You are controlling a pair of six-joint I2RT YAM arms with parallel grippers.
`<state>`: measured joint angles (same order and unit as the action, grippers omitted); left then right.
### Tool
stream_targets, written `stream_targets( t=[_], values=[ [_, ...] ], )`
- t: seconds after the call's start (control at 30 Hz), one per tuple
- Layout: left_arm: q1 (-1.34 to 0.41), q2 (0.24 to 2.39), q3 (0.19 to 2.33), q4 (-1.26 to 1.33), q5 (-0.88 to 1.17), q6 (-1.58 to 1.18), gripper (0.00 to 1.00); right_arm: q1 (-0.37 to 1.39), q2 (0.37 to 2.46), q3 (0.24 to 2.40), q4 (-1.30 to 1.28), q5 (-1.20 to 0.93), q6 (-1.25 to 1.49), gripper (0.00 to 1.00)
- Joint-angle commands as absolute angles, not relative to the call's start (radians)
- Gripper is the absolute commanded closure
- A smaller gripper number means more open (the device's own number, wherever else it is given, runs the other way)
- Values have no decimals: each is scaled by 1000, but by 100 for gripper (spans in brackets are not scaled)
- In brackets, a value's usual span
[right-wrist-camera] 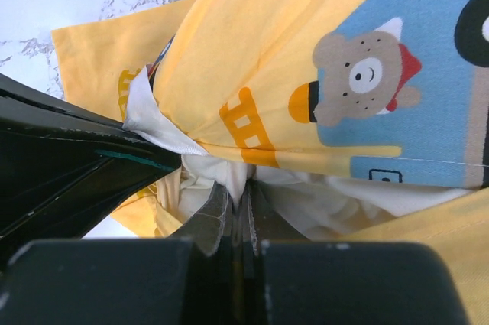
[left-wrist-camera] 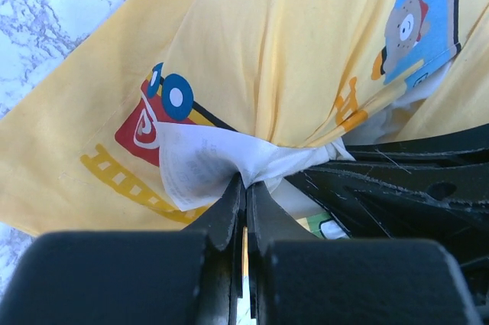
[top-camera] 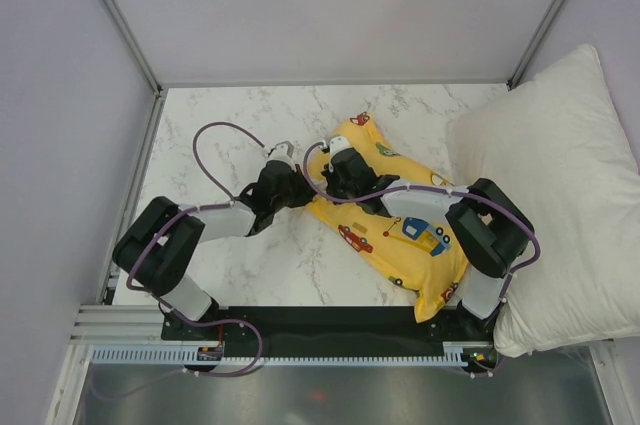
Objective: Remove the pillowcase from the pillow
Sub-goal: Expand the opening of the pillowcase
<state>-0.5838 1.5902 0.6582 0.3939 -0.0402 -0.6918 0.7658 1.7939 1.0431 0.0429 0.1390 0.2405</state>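
Pillowcase (top-camera: 405,235) lies on the table (top-camera: 220,135) around the pillow (right-wrist-camera: 336,206), its open end pinched at the white label (left-wrist-camera: 199,164) by the fully closed left hand (left-wrist-camera: 244,181) while the closed right hand (right-wrist-camera: 241,193) nips the pillow inside, evidently to pull them apart.

The white marbled surface (top-camera: 230,115) carries the yellow pillowcase (top-camera: 400,245), lying diagonally right of centre. A large white pillow (top-camera: 560,175) overlaps its right edge.
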Motion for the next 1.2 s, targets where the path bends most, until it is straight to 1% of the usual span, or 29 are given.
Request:
stream_targets(
  t=[0.0,0.1,0.23,0.47,0.73,0.9,1.17],
  values=[
    [-491,1664,660,227,-276,-624,98,753,1815,965,-279,166,245,100],
    [-495,1684,663,238,-224,-627,98,753,1795,966,-278,170,252,100],
    [-525,1729,669,247,-215,-644,98,752,1772,982,-311,178,262,100],
    [-531,1775,680,256,-206,-677,98,752,1629,920,-321,146,304,100],
    [-534,1752,669,258,-178,-663,98,753,1439,867,-272,2,365,100],
    [-563,1721,663,270,-187,-650,98,752,1387,853,-229,-89,394,100],
    [-595,1735,658,270,-198,-653,98,752,1355,864,-222,-135,402,100]
  ],
)
